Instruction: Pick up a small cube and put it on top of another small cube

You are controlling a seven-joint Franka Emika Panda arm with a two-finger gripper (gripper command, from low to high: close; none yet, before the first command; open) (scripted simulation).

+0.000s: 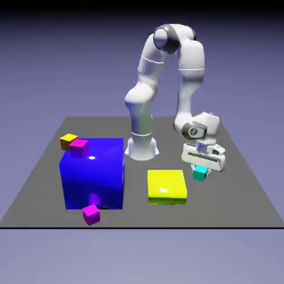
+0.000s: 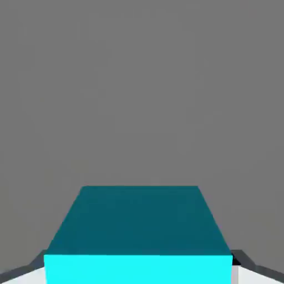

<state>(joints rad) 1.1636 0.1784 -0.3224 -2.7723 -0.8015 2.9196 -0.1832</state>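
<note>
Fingers closed on the small cyan cube, right side of the surface.

The fingers (image 1: 201, 173) grip the cyan cube (image 1: 199, 174) on two opposite flat faces, low over the grey surface (image 1: 244, 188), just right of the flat yellow block (image 1: 166, 186). In the hand view the cube (image 2: 137, 233) fills the space between the tips. It looks rigid, light, and probably smooth, so a centred hold on the side faces seems safest against slipping.
</note>
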